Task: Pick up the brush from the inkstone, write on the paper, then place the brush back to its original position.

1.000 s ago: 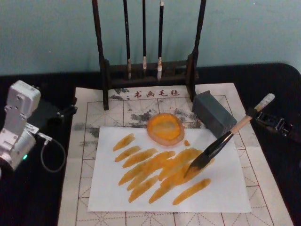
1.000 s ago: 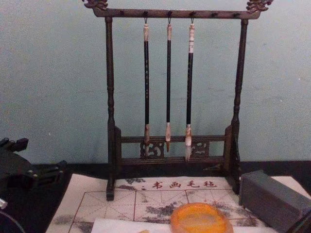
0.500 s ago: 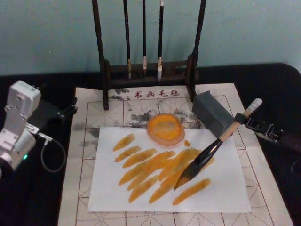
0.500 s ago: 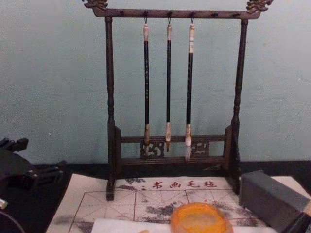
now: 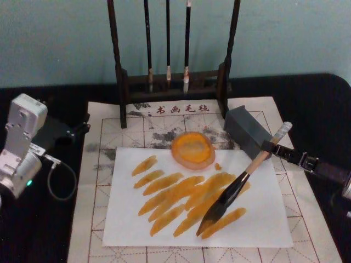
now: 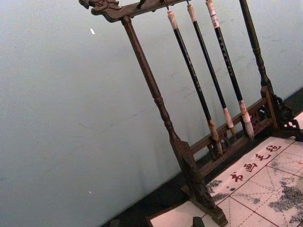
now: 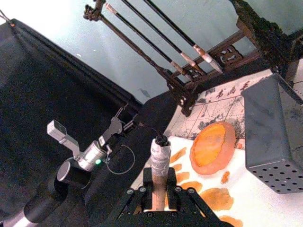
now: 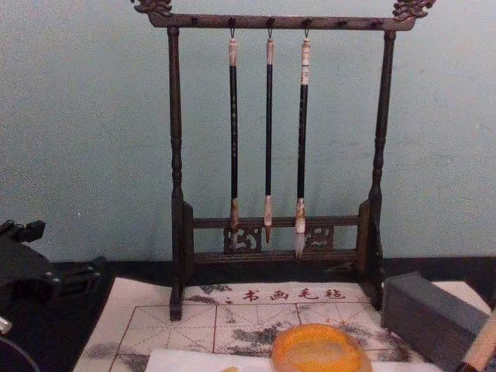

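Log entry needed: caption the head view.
Right gripper holds the brush, tip on the orange-streaked paper, near its front edge; left arm parked at left.

Pale wood handle on brush [image 5: 241,181], glossy black lower section. Glossy orange inkstone [image 5: 192,149]. Matt white paper [image 5: 263,216]. Dark wood rack [image 8: 177,194]. Matt black cloth over desk [image 5: 55,233].

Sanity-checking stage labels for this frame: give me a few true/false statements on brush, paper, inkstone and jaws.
1. Brush tip is on the paper. True.
2. Brush lies on the inkstone. False: the right jaws hold its handle, and it slants over the paper.
3. Paper is unmarked. False: orange strokes cover it.
4. Three thin brushes hang on the rack. True.
5. Grey block sits left of the inkstone. False: it sits to its right.
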{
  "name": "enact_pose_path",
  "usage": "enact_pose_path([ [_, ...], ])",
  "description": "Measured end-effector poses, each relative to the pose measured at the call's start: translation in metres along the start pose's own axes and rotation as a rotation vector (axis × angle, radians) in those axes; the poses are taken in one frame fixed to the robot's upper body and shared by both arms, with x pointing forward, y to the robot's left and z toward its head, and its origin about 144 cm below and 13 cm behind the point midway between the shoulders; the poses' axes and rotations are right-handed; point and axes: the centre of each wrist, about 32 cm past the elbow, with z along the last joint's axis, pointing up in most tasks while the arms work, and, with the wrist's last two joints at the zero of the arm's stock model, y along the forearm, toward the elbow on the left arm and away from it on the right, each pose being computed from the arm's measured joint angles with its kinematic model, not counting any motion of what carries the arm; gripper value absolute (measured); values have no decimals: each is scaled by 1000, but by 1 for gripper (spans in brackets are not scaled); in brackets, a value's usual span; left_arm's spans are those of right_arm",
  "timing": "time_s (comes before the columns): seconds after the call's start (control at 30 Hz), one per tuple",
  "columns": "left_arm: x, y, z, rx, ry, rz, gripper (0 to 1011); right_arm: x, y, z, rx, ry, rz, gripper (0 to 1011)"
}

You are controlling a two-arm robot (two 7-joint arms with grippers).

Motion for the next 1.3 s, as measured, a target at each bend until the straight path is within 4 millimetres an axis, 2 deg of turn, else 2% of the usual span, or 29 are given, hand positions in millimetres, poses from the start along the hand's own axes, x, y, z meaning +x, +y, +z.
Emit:
enact_pose_path([
  [0.57, 0, 0, 0, 0, 0, 0, 1001, 1, 11, -2, -12, -15, 4, 194],
  [1.3, 0, 0, 0, 0, 0, 0, 1001, 4, 15, -7, -30, -47, -29, 194],
])
